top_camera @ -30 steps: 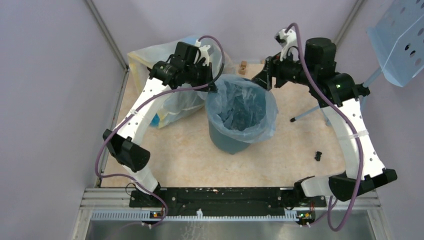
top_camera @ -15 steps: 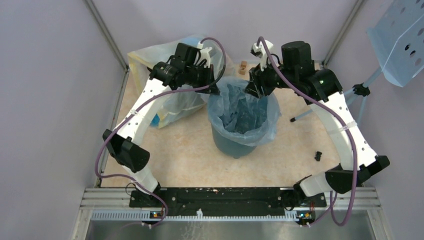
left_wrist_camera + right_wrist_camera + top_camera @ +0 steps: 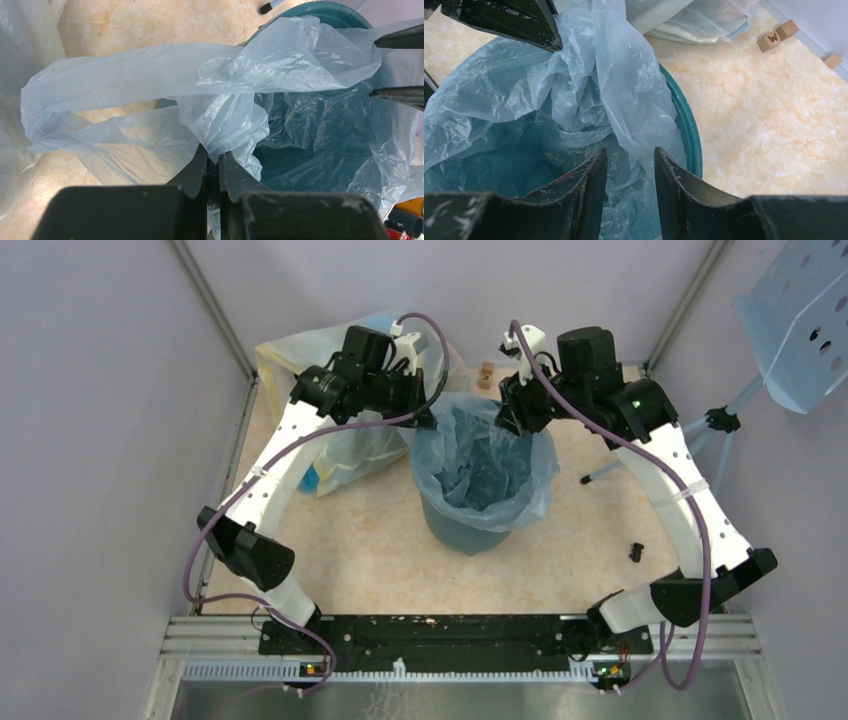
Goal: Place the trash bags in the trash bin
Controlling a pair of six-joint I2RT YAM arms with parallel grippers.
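Observation:
The dark teal trash bin (image 3: 468, 527) stands upright mid-table with the pale-blue liner bag (image 3: 478, 465) spread inside it and folded over the near and right rim. My left gripper (image 3: 422, 412) is at the bin's far-left rim, shut on a bunched fold of the bag (image 3: 225, 125). My right gripper (image 3: 508, 418) is over the far-right rim, open, its fingers (image 3: 594, 175) either side of a hanging fold of bag (image 3: 631, 100) without closing on it. The bin's rim (image 3: 684, 125) is bare on that side.
A large yellowish translucent bag (image 3: 340, 445) with blue items lies behind and left of the bin. Small wooden blocks (image 3: 486, 373) sit near the back wall, one marked W (image 3: 777, 35). A small black part (image 3: 636, 551) lies at right. A blue perforated stand (image 3: 800, 310) leans at far right.
My right arm has dipped slightly over the bin's far-right rim. My left gripper has kept its hold on the bag almost in place.

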